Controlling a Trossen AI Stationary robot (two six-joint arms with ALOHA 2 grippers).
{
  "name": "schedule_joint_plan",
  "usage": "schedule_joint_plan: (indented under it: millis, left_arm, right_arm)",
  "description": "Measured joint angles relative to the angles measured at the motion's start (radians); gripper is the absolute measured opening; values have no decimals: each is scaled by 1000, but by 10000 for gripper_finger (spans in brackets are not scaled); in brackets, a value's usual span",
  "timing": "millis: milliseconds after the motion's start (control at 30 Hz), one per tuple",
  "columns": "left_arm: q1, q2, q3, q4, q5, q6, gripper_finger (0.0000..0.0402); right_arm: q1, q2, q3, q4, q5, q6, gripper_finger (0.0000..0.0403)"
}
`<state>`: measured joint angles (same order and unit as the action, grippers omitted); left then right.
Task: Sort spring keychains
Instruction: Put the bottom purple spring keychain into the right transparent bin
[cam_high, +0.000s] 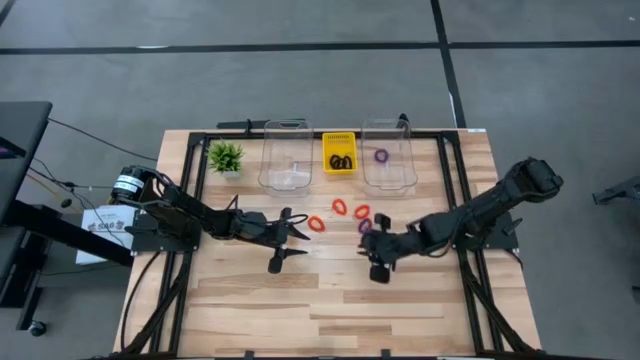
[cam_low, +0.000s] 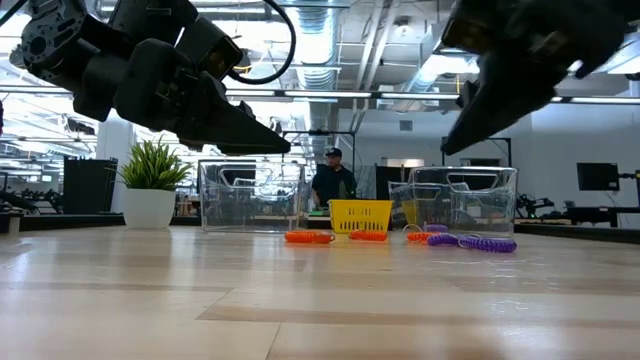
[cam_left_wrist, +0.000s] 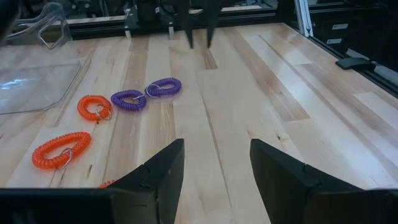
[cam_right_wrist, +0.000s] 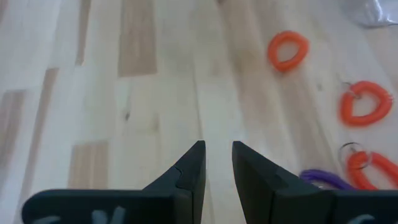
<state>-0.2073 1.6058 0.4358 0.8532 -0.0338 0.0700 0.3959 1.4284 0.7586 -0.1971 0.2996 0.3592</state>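
Looking straight down from the high view, sorting is partly done: black coiled keychains (cam_high: 340, 160) lie in the small yellow basket (cam_high: 338, 138), one purple coil (cam_high: 381, 156) sits in the right clear plastic bin (cam_high: 388, 153), and the left clear bin (cam_high: 285, 153) looks empty. Red coiled loops (cam_high: 339, 207) and two purple ones (cam_high: 365, 226) wait loose on the pale wooden bench (cam_high: 330, 300), between the left claw (cam_high: 290, 240) and the right claw (cam_high: 379, 257). Neither holds anything, so I judge a fresh pick is in hand; the next move calls for lowering one claw over a single loop. The front half of the bench gives open room, while the black frame rails hem both sides.

At bench height, the low view shows both claws lifted above the surface, with red (cam_low: 308, 237) and purple coils (cam_low: 470, 242) lying before the bins.

From the left wrist, the fingers (cam_left_wrist: 155, 177) stand wide apart and empty, with two purple loops (cam_left_wrist: 146, 94) and red ones (cam_left_wrist: 61, 150) ahead.

From the right wrist, the fingers (cam_right_wrist: 186, 171) are narrowly parted, empty, with red loops (cam_right_wrist: 288, 50) off to one side.
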Motion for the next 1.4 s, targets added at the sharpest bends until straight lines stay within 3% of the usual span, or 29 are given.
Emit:
schedule_joint_plan:
  millis: [467,800,1400]
  left_arm:
    - [0,0,0,0,0,0,182]
    - [0,0,0,0,0,0,182]
    - [0,0,0,0,0,0,182]
  right_arm:
    - [8,0,0,-30,-3,46,72]
    - [-24,0,0,-381,67,341,72]
    - [-51,0,0,-341,82,347,72]
